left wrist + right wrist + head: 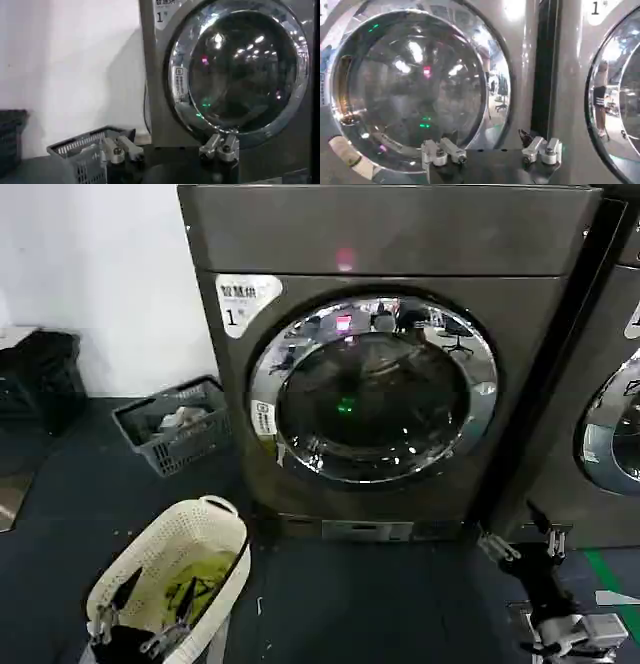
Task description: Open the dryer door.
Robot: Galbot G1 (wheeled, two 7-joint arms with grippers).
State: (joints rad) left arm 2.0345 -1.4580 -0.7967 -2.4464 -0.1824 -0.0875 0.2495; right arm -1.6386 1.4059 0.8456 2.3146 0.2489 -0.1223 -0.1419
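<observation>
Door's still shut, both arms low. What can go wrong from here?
1. A second machine with a similar chrome-ringed door stands right beside the dryer; the right gripper, open and low between them, might reach for the wrong one.
2. The dryer door is a smooth shiny ring; fingers may slip off it.
3. The left gripper, open, sits by the white basket, which a swing could knock.

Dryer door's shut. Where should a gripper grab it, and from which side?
Probably the left rim of the round, chrome-ringed dark-glass dryer door, beside the small white label, where the ring looks broadest. Approach from the left with the open left gripper. No handle is visible, so the hinge side is unconfirmed.
</observation>
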